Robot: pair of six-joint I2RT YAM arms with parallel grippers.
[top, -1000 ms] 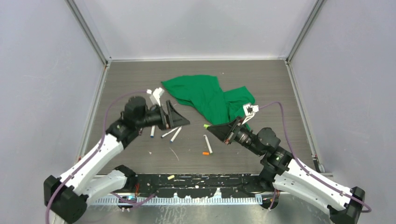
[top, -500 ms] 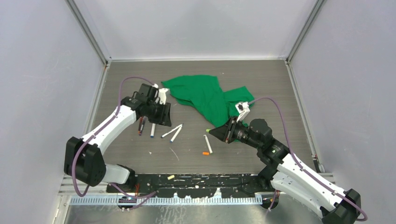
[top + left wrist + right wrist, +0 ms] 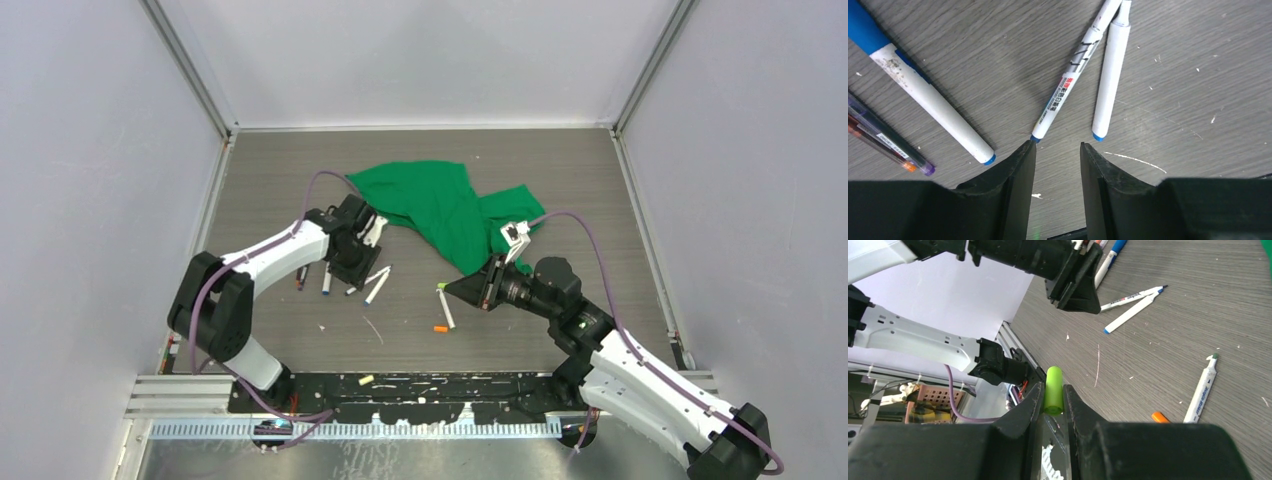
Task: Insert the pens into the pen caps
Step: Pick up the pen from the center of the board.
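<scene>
swinging onto the pens [image 3: 1065, 85], the left gripper [image 3: 1057, 146] has half closed yet holds nothing, while the right gripper [image 3: 1053, 388] pinches a green cap [image 3: 1053, 380] ready.

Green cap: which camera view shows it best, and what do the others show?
Right wrist view: the green cap sits close up, pinched in the right claw. The top view shows only a tiny speck; the left wrist view misses it.
</scene>
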